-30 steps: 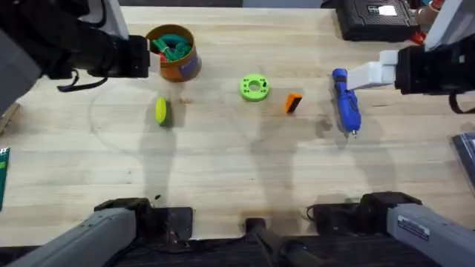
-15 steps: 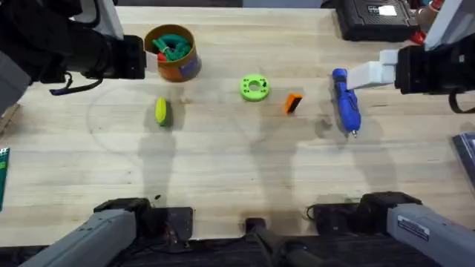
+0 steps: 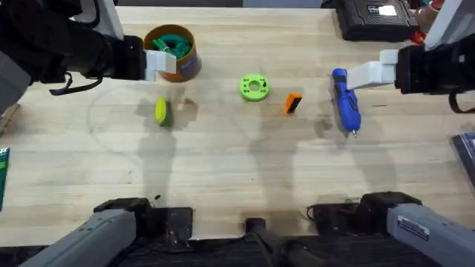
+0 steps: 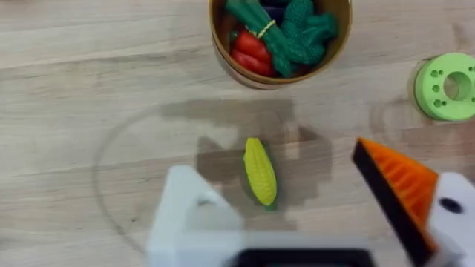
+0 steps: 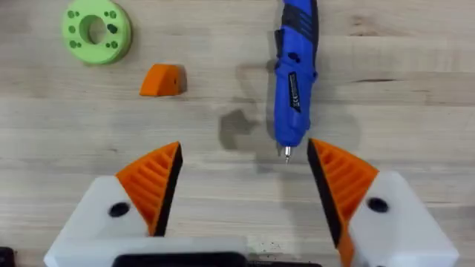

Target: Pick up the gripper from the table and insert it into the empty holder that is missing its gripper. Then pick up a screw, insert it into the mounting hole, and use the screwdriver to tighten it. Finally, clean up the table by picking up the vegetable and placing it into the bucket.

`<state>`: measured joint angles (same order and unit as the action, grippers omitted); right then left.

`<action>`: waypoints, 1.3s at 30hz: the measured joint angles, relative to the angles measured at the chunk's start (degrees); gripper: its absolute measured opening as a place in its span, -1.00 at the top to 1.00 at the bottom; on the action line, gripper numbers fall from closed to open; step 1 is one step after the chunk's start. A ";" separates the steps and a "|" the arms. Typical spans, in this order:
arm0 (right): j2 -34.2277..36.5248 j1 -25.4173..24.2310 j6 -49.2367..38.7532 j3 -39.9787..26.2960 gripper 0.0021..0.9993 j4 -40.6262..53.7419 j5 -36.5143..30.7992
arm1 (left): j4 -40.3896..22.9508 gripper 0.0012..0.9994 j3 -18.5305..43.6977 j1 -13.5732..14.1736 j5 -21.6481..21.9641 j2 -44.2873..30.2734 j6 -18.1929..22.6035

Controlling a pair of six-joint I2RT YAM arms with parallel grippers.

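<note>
The left claw [image 4: 312, 215] is spread wide above the vegetable [image 4: 260, 170], one holder [image 4: 185, 215] bare of its tip. The right claw [image 5: 241, 185] is spread wide over the screwdriver [image 5: 295, 74] tip. The gripper [image 3: 294, 102] lies mid-desk [image 3: 237, 178]. The bucket [image 3: 172, 52] stands near the far left edge.

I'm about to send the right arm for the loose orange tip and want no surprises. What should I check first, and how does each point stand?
1. Orange tip lies free, apart from the green ring and the screwdriver: ok.
2. Right gripper open, both pads fitted: ok.
3. Right gripper lined up over the orange tip: not ok, it hangs by the screwdriver.
4. Left gripper has one bare finger ready for the tip: ok.
5. Screw within reach: cannot tell.
</note>
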<state>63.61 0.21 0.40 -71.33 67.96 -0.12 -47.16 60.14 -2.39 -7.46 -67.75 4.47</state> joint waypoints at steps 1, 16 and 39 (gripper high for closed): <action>0.00 0.00 0.00 0.00 -0.98 0.00 0.00 | 0.00 -0.88 0.00 0.00 0.03 -0.01 0.23; -0.01 0.00 0.00 0.00 -0.98 0.00 0.00 | 1.22 -0.97 0.00 0.00 0.01 0.00 0.26; -0.01 0.00 0.00 0.00 -0.98 0.00 0.00 | -0.16 -0.97 0.00 0.00 -0.66 17.71 0.26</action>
<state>63.59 0.21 0.40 -71.33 67.96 -0.12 -47.32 60.14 -2.39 -8.12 -50.04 4.73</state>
